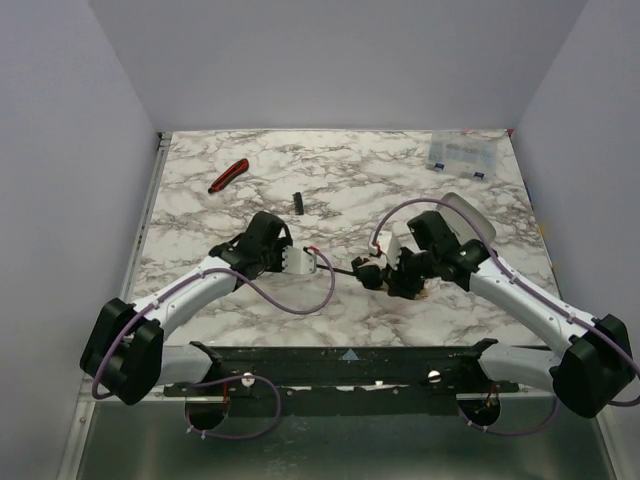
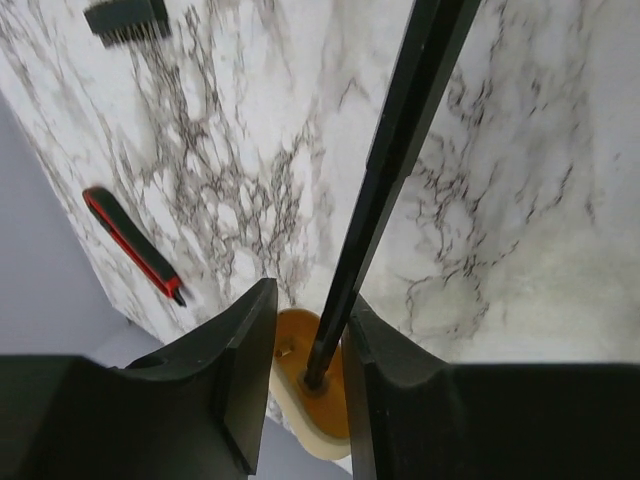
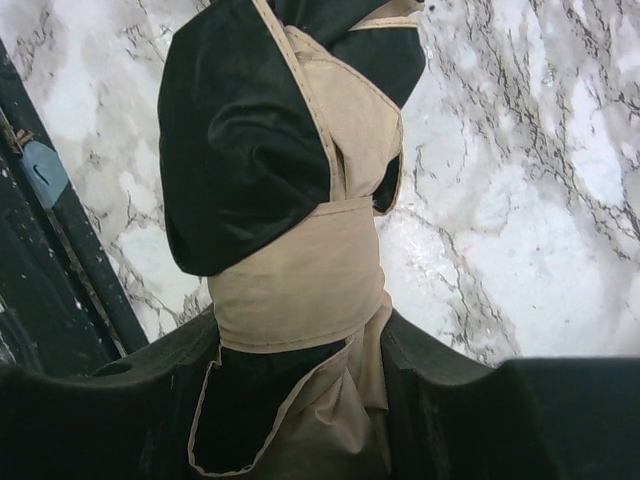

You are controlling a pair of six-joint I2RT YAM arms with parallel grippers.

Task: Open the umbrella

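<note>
Table: white marble-look top w/ grey veins (image 1: 350, 170)
Far left: red-and-black hand tool (image 1: 228, 176)
Centre: small black block (image 1: 297, 202)
Far right corner: clear plastic box (image 1: 460, 155)

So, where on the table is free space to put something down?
Free: the far strip between red tool and clear box; the table along its left edge. Crowded: the centre, where the left gripper and right gripper hold the umbrella.

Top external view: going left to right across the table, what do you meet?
red-and-black hand tool → left gripper → umbrella → right gripper → clear plastic box. The small black piece is left out: it sits level with the left gripper.
</note>
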